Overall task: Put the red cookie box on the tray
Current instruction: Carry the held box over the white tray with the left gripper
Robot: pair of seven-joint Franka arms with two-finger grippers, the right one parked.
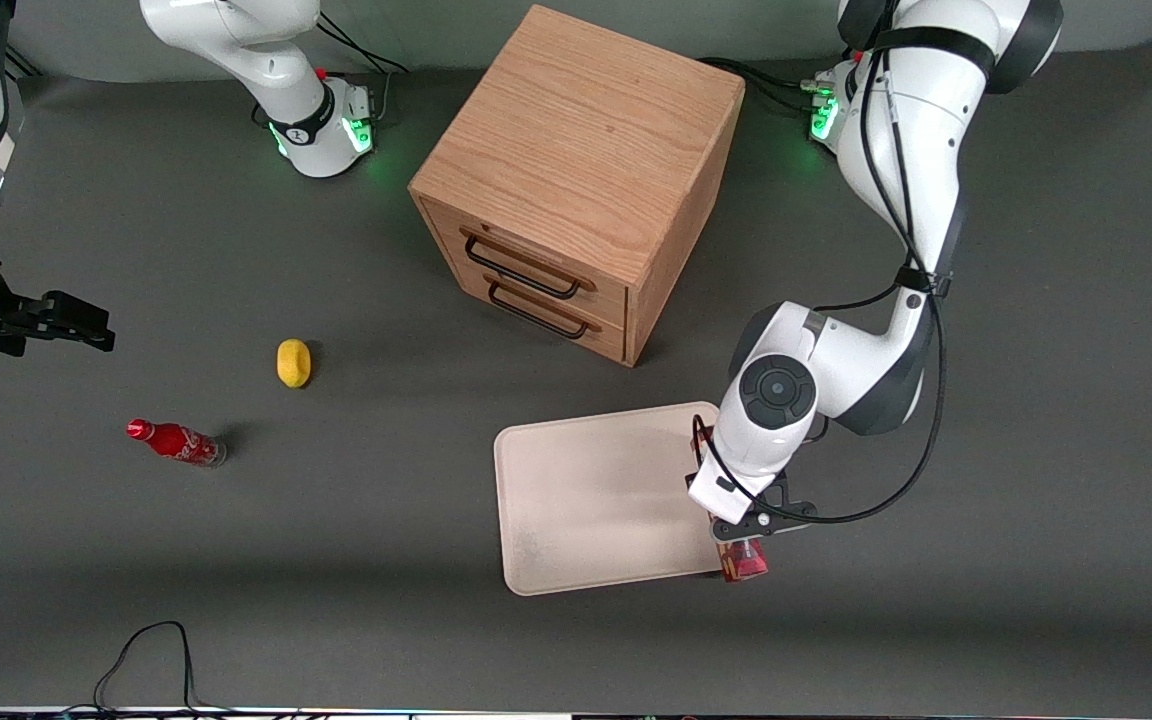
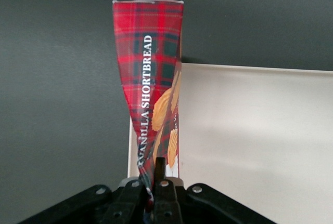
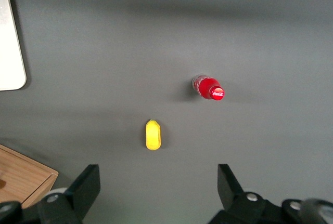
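Observation:
The red cookie box (image 2: pixel 151 78), a tartan carton with golden cookie pictures, is pinched in my left gripper (image 2: pixel 154 174), which is shut around its middle and squeezes the carton flat there. The box hangs along the edge of the cream-white tray (image 2: pixel 260 130), partly over the rim and partly over the dark table. In the front view the gripper (image 1: pixel 741 540) points down at the tray's (image 1: pixel 596 490) corner nearest the camera, toward the working arm's end. Only the box's end (image 1: pixel 744 564) shows below the gripper.
A wooden two-drawer cabinet (image 1: pixel 576 180) stands farther from the camera than the tray. A yellow fruit (image 1: pixel 293 362) and a small red cola bottle (image 1: pixel 176 442) lie toward the parked arm's end. A black cable (image 1: pixel 146 650) loops near the table's front edge.

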